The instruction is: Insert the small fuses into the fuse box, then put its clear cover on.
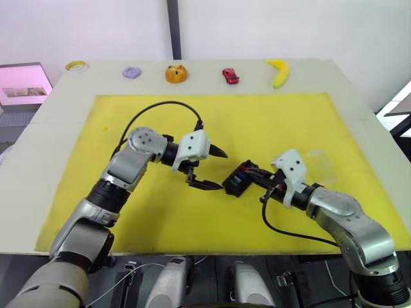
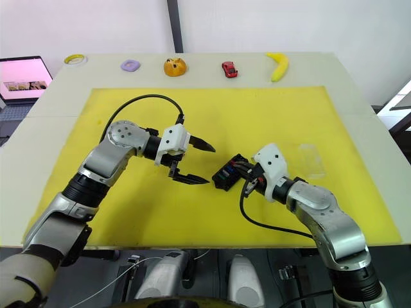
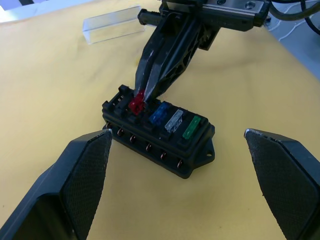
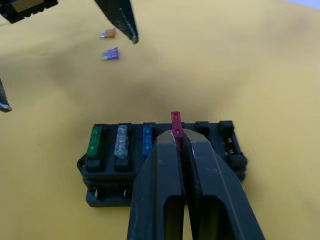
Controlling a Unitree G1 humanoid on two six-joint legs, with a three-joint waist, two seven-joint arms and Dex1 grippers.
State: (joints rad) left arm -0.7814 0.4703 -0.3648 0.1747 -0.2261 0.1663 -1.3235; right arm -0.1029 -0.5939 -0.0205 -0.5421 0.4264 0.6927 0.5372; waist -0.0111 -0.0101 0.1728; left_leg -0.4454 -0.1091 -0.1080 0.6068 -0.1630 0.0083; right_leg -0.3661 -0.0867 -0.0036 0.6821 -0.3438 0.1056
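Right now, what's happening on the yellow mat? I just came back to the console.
The right tool is shut on a red fuse and is setting it into the black fuse box, next to the blue, grey and green fuses already seated. The left tool is open beside the box, holding nothing. Two loose fuses, orange and purple, lie on the mat. The clear cover lies apart on the mat, not yet fitted.

Silver-grey arms w/ black joints, white wrist housings, black cables (looped), black textured fingers (image 3: 85, 175).
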